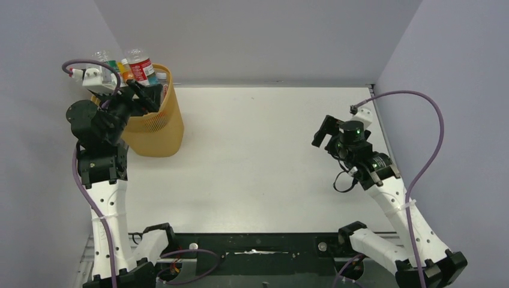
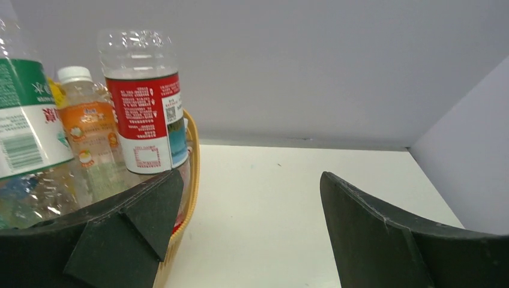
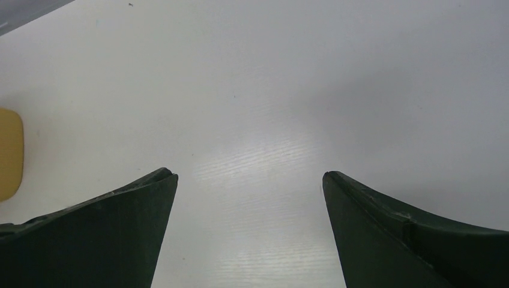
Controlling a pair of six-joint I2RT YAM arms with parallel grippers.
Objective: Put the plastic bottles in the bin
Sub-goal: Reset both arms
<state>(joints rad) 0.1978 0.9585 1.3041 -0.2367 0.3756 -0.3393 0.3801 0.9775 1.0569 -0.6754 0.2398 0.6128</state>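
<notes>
The yellow-orange bin [image 1: 161, 129] stands at the table's back left, filled with plastic bottles whose tops stick out above its rim. In the left wrist view I see a red-labelled bottle [image 2: 144, 120], an orange-labelled bottle [image 2: 90, 135] and a green-labelled bottle [image 2: 24, 120] standing in the bin, whose rim [image 2: 193, 174] shows beside them. My left gripper [image 1: 144, 95] [image 2: 251, 180] is open and empty, over the bin's rim, its left finger by the bottles. My right gripper [image 1: 323, 133] [image 3: 249, 175] is open and empty above bare table at the right.
Grey walls close the table at the back and both sides. The white table top [image 1: 258, 156] lies between the arms. A sliver of the bin [image 3: 9, 153] shows at the left edge of the right wrist view.
</notes>
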